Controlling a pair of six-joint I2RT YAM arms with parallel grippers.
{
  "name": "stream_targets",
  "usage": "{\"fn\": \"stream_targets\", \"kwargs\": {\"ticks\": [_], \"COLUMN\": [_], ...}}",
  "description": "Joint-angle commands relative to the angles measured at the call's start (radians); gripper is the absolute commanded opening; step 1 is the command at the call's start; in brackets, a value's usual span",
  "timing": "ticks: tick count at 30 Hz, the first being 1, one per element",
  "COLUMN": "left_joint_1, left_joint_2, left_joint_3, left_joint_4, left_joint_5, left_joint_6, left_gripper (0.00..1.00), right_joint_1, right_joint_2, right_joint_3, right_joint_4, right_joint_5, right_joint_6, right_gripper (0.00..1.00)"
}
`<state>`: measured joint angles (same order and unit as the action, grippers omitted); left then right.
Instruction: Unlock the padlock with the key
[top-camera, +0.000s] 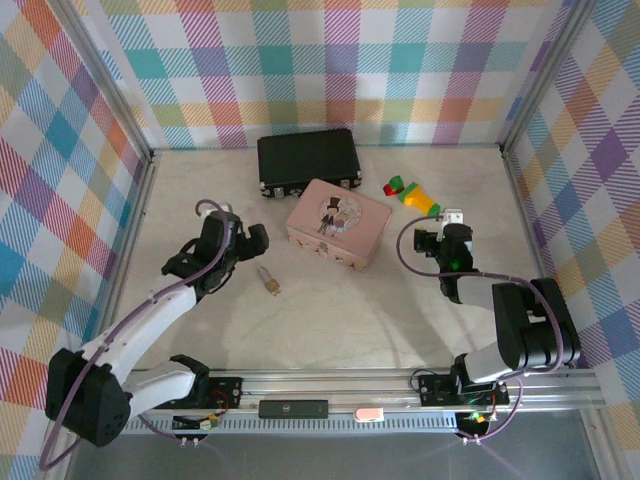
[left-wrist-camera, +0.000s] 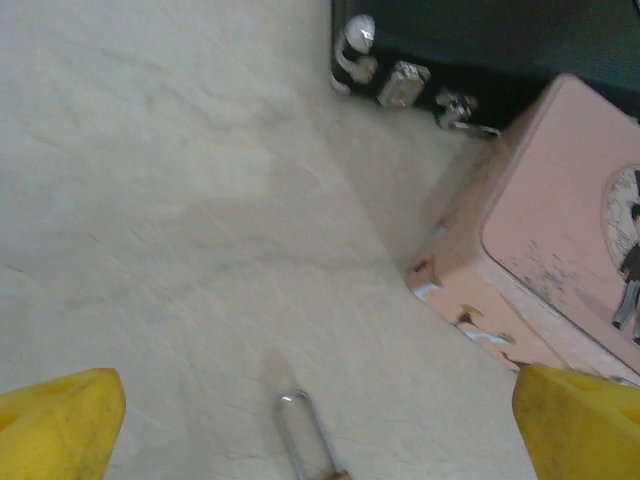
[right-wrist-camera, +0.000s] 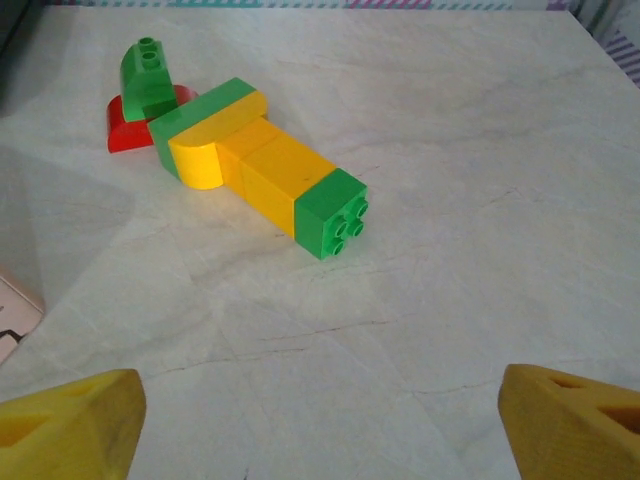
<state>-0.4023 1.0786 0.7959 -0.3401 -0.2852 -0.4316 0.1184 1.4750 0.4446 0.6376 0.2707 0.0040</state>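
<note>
Left wrist view: my left jaws stand wide apart w/ nothing btwn them, left fingertips (left-wrist-camera: 60, 425) yellow at the bottom corners. The padlock (left-wrist-camera: 305, 440) lies flat on the surface (left-wrist-camera: 180, 200) just ahead, btwn the tips. Its silvery shackle loop points away from me and the brass body is cut off by the frame edge. Further out on the right is the pink tin (left-wrist-camera: 540, 250), scuffed along its near corner. Behind that is the black case (left-wrist-camera: 480, 40) w/ silvery latches.

Right wrist view: right jaws are apart too and hold nothing, right fingertips (right-wrist-camera: 575, 420) low over bare surface. The toy blocks (right-wrist-camera: 250, 170), green, yellow & red, lie well ahead, left of centre.

Top external: the padlock sits near mid-surface, just right of my left jaws and near the tin's near-left corner, not touching it. Right jaws hang near the blocks, right of the tin. The case is farthest back, right behind the tin.
</note>
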Motion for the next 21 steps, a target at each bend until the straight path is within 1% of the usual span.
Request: {"fn": "stream_targets", "kwargs": {"ticks": [1,2,3,4,5,6,7,8,11,14,16,21], "left_joint_1": [0.049,0.067,0.08,0.089,0.099,0.106,0.111,0.119,0.135,0.155,0.168,0.214], "left_joint_2": [-0.065,-0.083,-0.102,-0.117,-0.134,-0.15,-0.16,-0.165,-0.147,-0.081,-0.033,0.079], "left_joint_3": [-0.094,-0.12,-0.148,-0.175,-0.207,-0.246,-0.274,-0.313,-0.386,-0.454,-0.504,-0.596], "left_joint_4": [0.02,0.028,0.043,0.053,0.108,0.149,0.194,0.25,0.414,0.605,0.751,1.12], "left_joint_5": [-0.119,-0.142,-0.167,-0.2,-0.243,-0.277,-0.306,-0.324,-0.325,-0.302,-0.29,-0.167], "left_joint_6": [0.147,0.152,0.16,0.167,0.173,0.181,0.189,0.202,0.283,0.387,0.415,0.448], "left_gripper": [0.99,0.99,0.99,0.99,0.99,0.99,0.99,0.99,0.99,0.98,0.98,0.98], "right_joint_1": [-0.044,-0.079,-0.098,-0.099,-0.099,-0.099,-0.099,-0.099,-0.098,-0.097,-0.098,-0.098], "right_joint_2": [0.021,0.039,0.08,0.061,0.054,0.068,0.056,0.058,0.06,0.056,0.056,0.056], "right_joint_3": [-0.023,-0.036,-0.064,-0.068,-0.048,-0.06,-0.054,-0.051,-0.053,-0.054,-0.053,-0.05], "right_joint_4": [0.157,0.174,0.302,0.248,0.21,0.258,0.22,0.223,0.231,0.223,0.224,0.219], "right_joint_5": [-0.09,-0.122,-0.142,-0.144,-0.142,-0.142,-0.142,-0.143,-0.143,-0.142,-0.142,-0.148], "right_joint_6": [-0.001,0.036,0.045,0.049,0.052,0.045,0.048,0.046,0.045,0.045,0.045,0.043], "right_gripper": [0.96,0.98,0.99,0.99,0.99,0.99,0.99,0.99,0.99,0.99,0.99,0.99]}}
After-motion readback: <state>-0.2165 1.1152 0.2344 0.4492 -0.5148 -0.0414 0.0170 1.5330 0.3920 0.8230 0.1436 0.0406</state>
